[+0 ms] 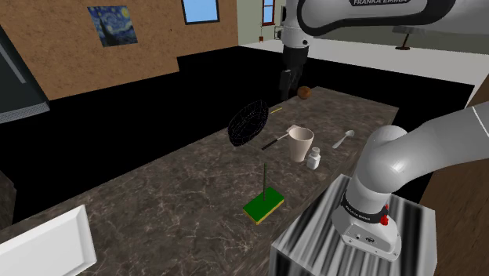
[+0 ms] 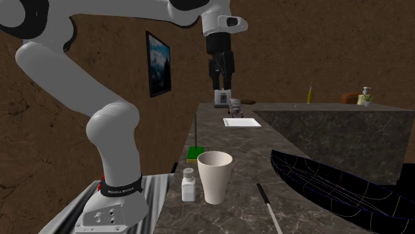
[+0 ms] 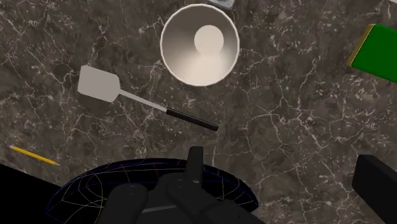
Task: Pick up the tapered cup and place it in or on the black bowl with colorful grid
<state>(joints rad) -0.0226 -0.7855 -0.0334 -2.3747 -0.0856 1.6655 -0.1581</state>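
The gripper (image 3: pixel 283 160) is seen with jaws spread wide, nothing held or touched, high above the marbled counter (image 3: pixel 286 108). The black gridded bowl (image 3: pixel 95 188) is seen below it, partly hidden by the hand. The pale tapered cup (image 3: pixel 200 44) stands upright on the counter, a spatula (image 3: pixel 98 84) laid between cup and bowl. A green sponge (image 3: pixel 378 51) and a pencil (image 3: pixel 32 154) are set well apart.

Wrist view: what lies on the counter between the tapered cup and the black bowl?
A spatula, grey blade and black handle, lies between the tapered cup and the black bowl, as the wrist view shows.
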